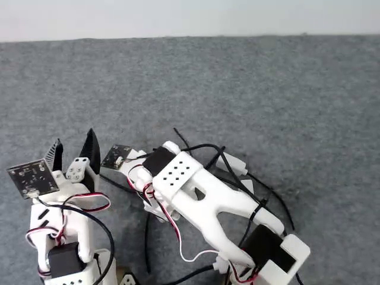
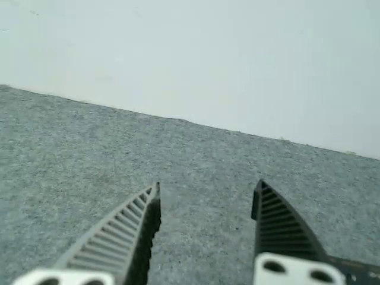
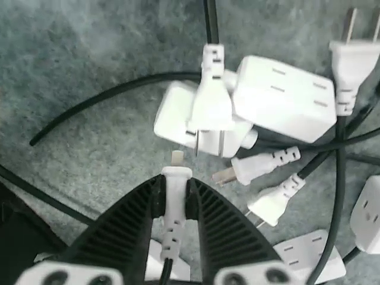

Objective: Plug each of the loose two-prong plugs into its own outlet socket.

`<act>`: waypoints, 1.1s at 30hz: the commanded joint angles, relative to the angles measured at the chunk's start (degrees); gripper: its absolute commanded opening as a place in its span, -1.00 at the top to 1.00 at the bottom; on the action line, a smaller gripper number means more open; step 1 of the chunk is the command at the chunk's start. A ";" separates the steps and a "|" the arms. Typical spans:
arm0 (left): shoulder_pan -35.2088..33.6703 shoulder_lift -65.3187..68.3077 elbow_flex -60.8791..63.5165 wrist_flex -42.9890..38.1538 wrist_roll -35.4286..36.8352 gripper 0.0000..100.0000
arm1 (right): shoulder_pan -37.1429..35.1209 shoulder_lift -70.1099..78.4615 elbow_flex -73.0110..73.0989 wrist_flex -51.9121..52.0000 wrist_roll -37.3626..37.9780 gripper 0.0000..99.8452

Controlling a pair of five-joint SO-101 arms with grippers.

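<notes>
Your right gripper (image 3: 175, 189): fingers pinched narrow on a white plug (image 3: 176, 205), prong end forward, outlet block (image 3: 285, 101) just ahead of the tips. Right arm (image 1: 202, 190): folded low over tangled cords (image 1: 270, 196). Your left gripper (image 2: 209, 199): fingers spread wide, holding nothing, pointing out across the grey carpet (image 2: 89, 136).

You are looking down on a grey, felt-like surface (image 1: 285, 89) that is stretching across the whole working area. A plain pale wall (image 1: 190, 18) is rising straight from its far edge, and soft, even light is falling over both.
</notes>
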 commanded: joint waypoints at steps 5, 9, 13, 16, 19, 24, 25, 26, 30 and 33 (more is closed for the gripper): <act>-2.11 0.18 -2.07 -1.58 0.70 0.50 | -0.40 0.92 -1.14 -4.44 -0.26 0.98; -2.20 0.18 -2.33 -1.58 0.70 0.50 | -0.13 0.66 -2.55 -4.44 -0.18 0.98; -2.20 0.18 -2.33 -1.58 0.70 0.50 | 0.13 1.01 -4.22 -4.97 -0.09 0.98; -2.20 0.18 -2.33 -1.58 0.62 0.50 | 0.75 1.10 -5.54 -4.88 1.49 0.98; -2.20 0.18 -2.33 -1.58 0.62 0.50 | 2.77 1.10 -6.77 -4.97 1.76 0.98; -2.20 0.18 -2.42 -1.58 0.62 0.50 | 4.88 1.45 -6.51 -5.85 3.25 0.98; -2.20 0.18 -2.42 -1.58 0.62 0.50 | 4.97 2.07 -6.77 -5.67 3.52 0.98; -2.20 0.18 -2.42 -1.58 0.62 0.50 | 4.88 2.59 -6.95 -5.58 3.34 0.98; -2.20 0.18 -2.42 -1.58 0.62 0.50 | 3.21 3.82 -6.59 -5.23 1.14 0.98; -2.20 0.18 -2.95 -1.41 0.44 0.50 | 1.27 3.82 -6.95 -1.63 0.53 0.98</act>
